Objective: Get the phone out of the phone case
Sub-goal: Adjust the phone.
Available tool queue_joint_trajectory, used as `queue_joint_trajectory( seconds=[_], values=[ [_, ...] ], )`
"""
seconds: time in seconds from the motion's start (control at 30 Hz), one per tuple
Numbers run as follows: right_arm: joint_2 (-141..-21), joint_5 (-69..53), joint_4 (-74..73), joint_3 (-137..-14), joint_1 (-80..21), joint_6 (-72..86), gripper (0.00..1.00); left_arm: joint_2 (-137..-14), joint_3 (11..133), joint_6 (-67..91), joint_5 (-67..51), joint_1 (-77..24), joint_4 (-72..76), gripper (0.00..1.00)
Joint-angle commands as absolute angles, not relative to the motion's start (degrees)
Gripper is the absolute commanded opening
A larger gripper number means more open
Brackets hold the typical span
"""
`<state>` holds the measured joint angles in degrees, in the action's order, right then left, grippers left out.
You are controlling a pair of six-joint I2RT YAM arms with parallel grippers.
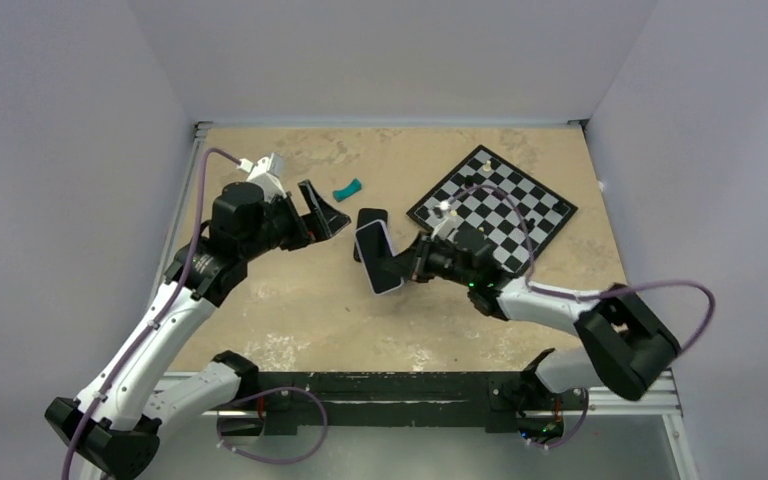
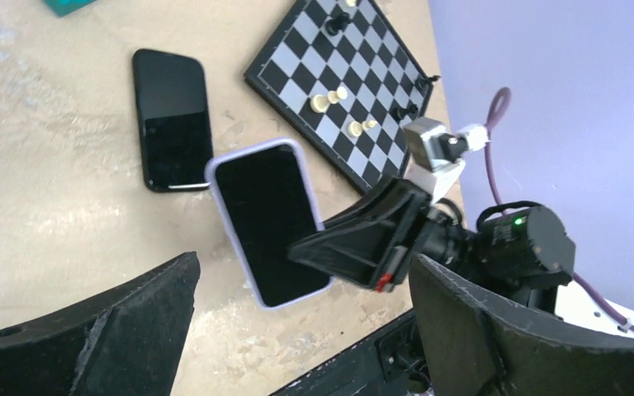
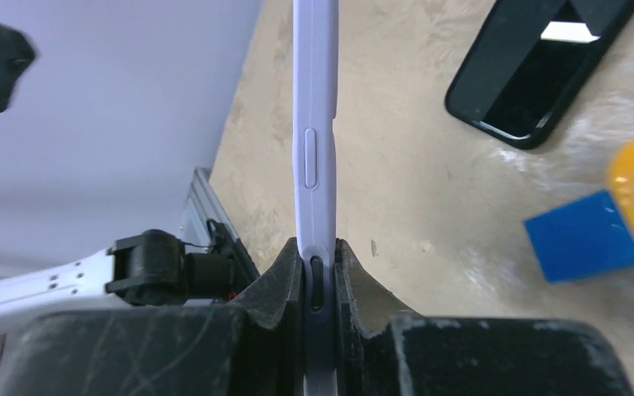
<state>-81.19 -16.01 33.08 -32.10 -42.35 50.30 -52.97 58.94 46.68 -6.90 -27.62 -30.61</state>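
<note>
The phone (image 2: pixel 268 223) has a dark screen and sits inside a lavender phone case (image 2: pixel 211 175). My right gripper (image 1: pixel 403 262) is shut on one long side of the cased phone and holds it tilted above the table. In the right wrist view the case's edge (image 3: pixel 315 124) runs straight up from between the closed fingers of my right gripper (image 3: pixel 318 268). My left gripper (image 1: pixel 325 212) stands open to the left of the phone and touches nothing. From its wrist view my left gripper (image 2: pixel 304 276) has its fingers spread wide, with the cased phone ahead of them.
A second, bare black phone (image 1: pixel 368 217) lies flat on the table just behind the held one. A chessboard (image 1: pixel 490 200) with a few pieces lies at the back right. A small teal object (image 1: pixel 346 188) lies at the back. A blue and yellow object (image 3: pixel 586 235) lies near the right gripper.
</note>
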Motion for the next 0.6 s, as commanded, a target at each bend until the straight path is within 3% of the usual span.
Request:
queue_joint_trajectory(
  seconds=[0.0,0.13,0.27,0.4,0.57],
  values=[
    [-66.5,-29.5,44.8,-26.8,-31.8,52.8,0.00,-57.6,64.6,39.7,-17.0,-25.2,-25.2,1.00],
    [-58.4,-31.7,37.9,-27.5,-28.0,51.4,0.00,-64.4,68.2,38.5,-28.4,-24.3,-20.2,0.94],
    [-57.4,-34.0,39.6,-28.9,-27.5,54.4,0.00,-66.2,63.5,41.5,-37.7,-24.4,-4.7,0.88],
    [-59.8,-35.6,51.5,-27.5,-27.6,61.3,0.00,-66.2,57.6,45.9,-42.9,-24.4,6.4,0.80],
    [-64.7,-37.8,66.1,-26.1,-27.6,67.9,0.00,-66.1,57.4,43.6,-43.1,-24.4,2.9,0.67]
  ],
)
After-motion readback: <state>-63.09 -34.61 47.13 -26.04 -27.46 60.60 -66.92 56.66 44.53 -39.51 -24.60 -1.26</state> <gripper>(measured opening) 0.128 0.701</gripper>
